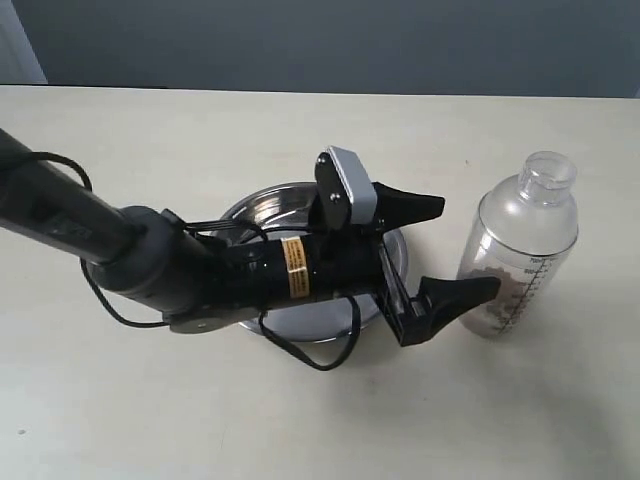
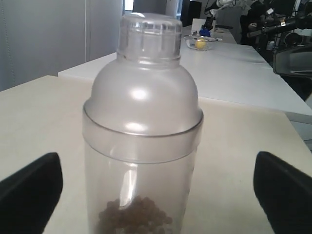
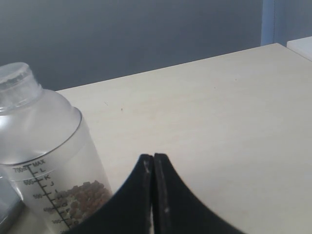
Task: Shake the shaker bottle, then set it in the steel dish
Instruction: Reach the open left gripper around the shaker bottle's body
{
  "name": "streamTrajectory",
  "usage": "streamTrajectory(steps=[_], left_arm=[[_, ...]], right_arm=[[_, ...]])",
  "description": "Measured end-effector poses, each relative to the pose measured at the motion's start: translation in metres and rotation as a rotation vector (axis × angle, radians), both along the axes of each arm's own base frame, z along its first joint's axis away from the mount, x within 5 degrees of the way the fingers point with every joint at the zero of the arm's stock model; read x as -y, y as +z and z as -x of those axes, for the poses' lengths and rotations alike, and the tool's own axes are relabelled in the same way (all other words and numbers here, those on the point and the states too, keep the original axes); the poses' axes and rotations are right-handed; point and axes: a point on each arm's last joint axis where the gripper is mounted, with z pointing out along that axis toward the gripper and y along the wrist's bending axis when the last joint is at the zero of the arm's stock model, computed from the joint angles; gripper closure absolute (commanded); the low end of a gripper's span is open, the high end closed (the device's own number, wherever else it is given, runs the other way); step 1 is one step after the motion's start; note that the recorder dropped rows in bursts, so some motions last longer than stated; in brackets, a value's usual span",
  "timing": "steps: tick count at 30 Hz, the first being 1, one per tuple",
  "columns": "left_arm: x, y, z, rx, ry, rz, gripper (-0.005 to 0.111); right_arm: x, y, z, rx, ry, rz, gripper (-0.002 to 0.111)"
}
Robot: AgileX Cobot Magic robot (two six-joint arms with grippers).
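The shaker bottle (image 1: 520,250) stands upright on the table at the right, clear with a frosted dome, a small cap and brown bits at the bottom. My left gripper (image 1: 465,245) reaches across over the steel dish (image 1: 272,206) and is open, with one finger on each side of the bottle's near face, not touching it. In the left wrist view the bottle (image 2: 141,112) fills the middle between the wide-apart fingers (image 2: 29,192). My right gripper (image 3: 153,161) is shut on nothing, beside the bottle (image 3: 48,146). It does not show in the exterior view.
The left arm and its black cable (image 1: 310,355) cover most of the dish. The pale table (image 1: 150,140) runs back to a dark wall. In the left wrist view, other white tables stand behind, one bearing a glass bowl (image 2: 200,43).
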Motion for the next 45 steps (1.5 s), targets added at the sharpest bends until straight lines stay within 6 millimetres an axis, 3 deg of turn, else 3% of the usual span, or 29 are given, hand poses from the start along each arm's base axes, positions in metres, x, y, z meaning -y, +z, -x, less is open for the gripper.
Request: streamTrajectory(steps=[12,45], left_arm=[[0.027,-0.018,-0.006,-0.004,-0.041,0.010,0.001],[0.047,-0.017,-0.034,-0.030,-0.005,0.008,0.001]], right_arm=[[0.000,0.000,0.000,0.000,0.000,0.000,0.109],[0.000,0.000,0.000,0.000,0.000,0.000,0.109]])
